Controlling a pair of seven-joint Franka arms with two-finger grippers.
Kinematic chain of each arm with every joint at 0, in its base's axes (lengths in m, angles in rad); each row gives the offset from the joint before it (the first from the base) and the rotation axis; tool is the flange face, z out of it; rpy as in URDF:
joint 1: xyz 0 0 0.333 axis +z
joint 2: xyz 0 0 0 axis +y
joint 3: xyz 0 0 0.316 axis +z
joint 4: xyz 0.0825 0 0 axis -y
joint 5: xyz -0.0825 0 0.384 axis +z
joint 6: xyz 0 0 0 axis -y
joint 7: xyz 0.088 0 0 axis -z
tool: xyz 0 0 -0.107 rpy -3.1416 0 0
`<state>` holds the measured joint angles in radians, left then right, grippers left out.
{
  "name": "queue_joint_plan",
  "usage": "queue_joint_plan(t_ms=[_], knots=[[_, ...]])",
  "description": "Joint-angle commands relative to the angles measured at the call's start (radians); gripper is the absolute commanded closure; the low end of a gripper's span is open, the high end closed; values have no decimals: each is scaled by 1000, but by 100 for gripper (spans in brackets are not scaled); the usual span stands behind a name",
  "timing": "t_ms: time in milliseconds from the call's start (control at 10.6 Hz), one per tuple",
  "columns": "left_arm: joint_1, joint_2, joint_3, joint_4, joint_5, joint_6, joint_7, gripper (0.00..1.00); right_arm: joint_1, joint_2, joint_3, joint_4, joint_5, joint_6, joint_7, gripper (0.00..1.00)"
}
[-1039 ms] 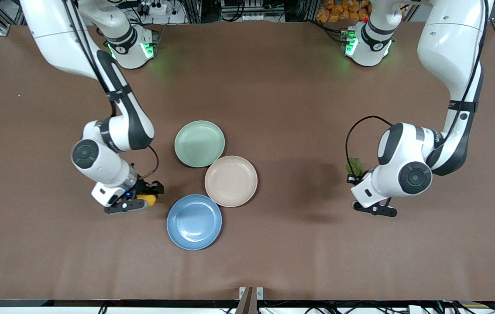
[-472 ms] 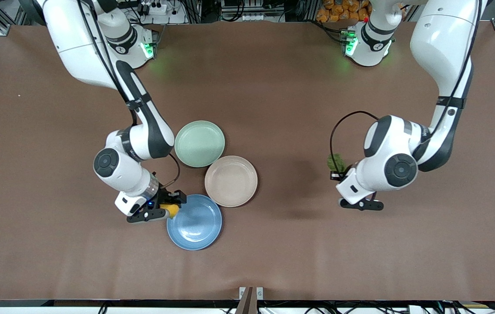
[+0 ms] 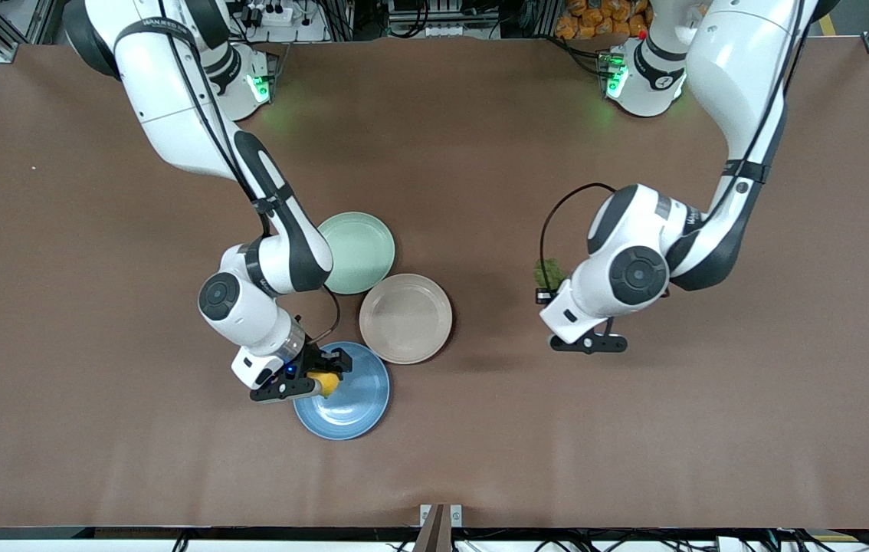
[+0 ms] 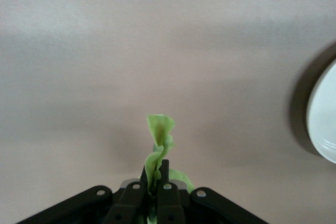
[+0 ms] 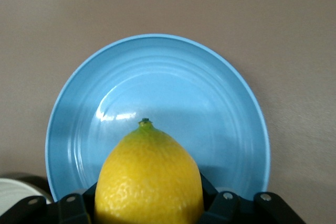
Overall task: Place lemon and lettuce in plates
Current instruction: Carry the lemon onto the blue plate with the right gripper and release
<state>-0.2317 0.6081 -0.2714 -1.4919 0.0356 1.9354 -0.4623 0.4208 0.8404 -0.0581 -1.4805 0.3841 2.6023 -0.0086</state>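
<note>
My right gripper [image 3: 321,375] is shut on the yellow lemon [image 3: 325,381] and holds it over the edge of the blue plate [image 3: 354,399]. In the right wrist view the lemon [image 5: 149,177] fills the jaws with the blue plate [image 5: 173,82] under it. My left gripper [image 3: 549,285] is shut on the green lettuce leaf [image 3: 549,271], up over bare table toward the left arm's end from the beige-pink plate [image 3: 405,317]. In the left wrist view the lettuce [image 4: 159,142] sticks out from the shut fingers, and the beige-pink plate's rim [image 4: 323,121] shows at the frame's edge.
A mint green plate [image 3: 358,249] lies beside the beige-pink plate, farther from the front camera, partly under my right arm. The three plates touch or nearly touch each other in the middle of the brown table [image 3: 97,429].
My right gripper carried the lemon from beside the blue plate to over its edge. My left gripper carried the lettuce toward the plates.
</note>
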Motion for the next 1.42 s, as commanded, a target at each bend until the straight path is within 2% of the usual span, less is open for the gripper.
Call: queue_joint_plan(t_ms=[0, 94, 283, 378, 472, 567, 661, 755, 1227, 1322], knots=[[-32, 22, 6, 28, -22, 26, -56, 100, 19, 45, -16, 46, 30, 34, 7, 71], [-49, 30, 6, 30, -22, 48, -79, 100, 19, 52, -16, 46, 30, 41, 7, 70], [-77, 42, 6, 30, -22, 85, -122, 100, 24, 60, -16, 46, 30, 61, 7, 63], [-96, 51, 6, 30, -22, 111, -152, 100, 24, 65, -20, 46, 30, 62, 7, 44], [-116, 58, 6, 30, -22, 143, -182, 100, 24, 65, -20, 46, 32, 64, 7, 37], [-133, 68, 6, 30, -22, 166, -209, 100, 24, 65, -20, 46, 45, 62, 7, 25], [-149, 71, 7, 30, -22, 186, -229, 100, 26, 65, -20, 46, 59, 64, 7, 7], [-159, 82, 8, 30, -20, 204, -246, 100, 26, 63, -20, 46, 61, 65, 7, 0], [-227, 116, 15, 30, -16, 321, -328, 100, 26, 42, -23, 55, 87, 38, 24, 0], [-242, 124, 18, 30, -14, 348, -344, 100, 27, 30, -41, 74, 96, -28, 24, 0]])
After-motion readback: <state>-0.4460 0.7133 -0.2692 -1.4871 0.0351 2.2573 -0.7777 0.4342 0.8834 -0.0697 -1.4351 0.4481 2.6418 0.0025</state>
